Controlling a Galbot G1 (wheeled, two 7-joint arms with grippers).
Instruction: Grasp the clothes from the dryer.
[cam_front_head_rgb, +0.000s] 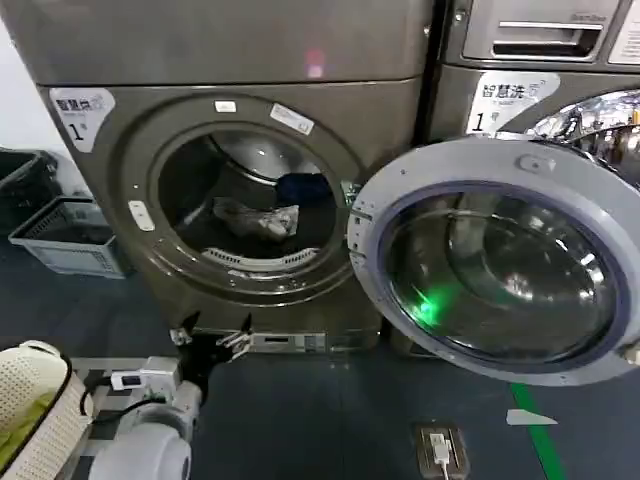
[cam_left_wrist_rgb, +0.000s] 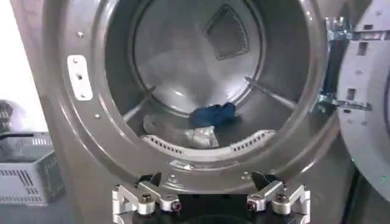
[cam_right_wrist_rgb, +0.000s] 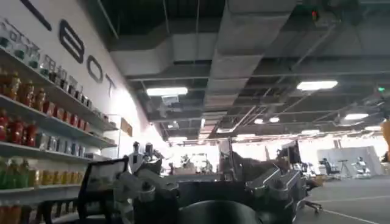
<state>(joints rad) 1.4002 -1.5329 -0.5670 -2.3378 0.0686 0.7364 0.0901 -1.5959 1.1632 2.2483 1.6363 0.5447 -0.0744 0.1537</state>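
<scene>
A: Head view. Report the scene.

B: The dryer (cam_front_head_rgb: 240, 190) stands ahead with its door (cam_front_head_rgb: 500, 265) swung fully open toward 3 o'clock. Inside the drum (cam_front_head_rgb: 190, 185) lie the clothes: a pale crumpled piece (cam_front_head_rgb: 255, 218) on the drum floor and a dark blue piece (cam_front_head_rgb: 303, 187) just behind it, toward 1 o'clock. The left gripper (cam_front_head_rgb: 213, 340) hangs low in front of the machine, below the porthole at 6 o'clock and well apart from the clothes. A grey crate (cam_front_head_rgb: 70, 240) sits on the floor at 9 o'clock.

A: Left wrist view. State of the tool?

B: The left gripper (cam_left_wrist_rgb: 210, 198) has its fingers spread wide, with nothing between them. It points at the lower rim of the porthole (cam_left_wrist_rgb: 201, 164). The blue piece (cam_left_wrist_rgb: 212, 114) and the pale piece (cam_left_wrist_rgb: 198, 137) lie beyond the perforated lip, near the centre line.

A: Right wrist view?

B: The right gripper (cam_right_wrist_rgb: 207, 189) points up toward a ceiling and shelves, away from the dryer; the arm looks parked. Its fingers stand apart, holding nothing.

A: How should the reach be done?

B: In my judgement: raise the left gripper to clear the lower rim, enter along the porthole centre and keep the fingers spread until they straddle a fold of the pale piece. Then close. Stay clear of the door hinge (cam_left_wrist_rgb: 338, 67) at 3 o'clock.
</scene>
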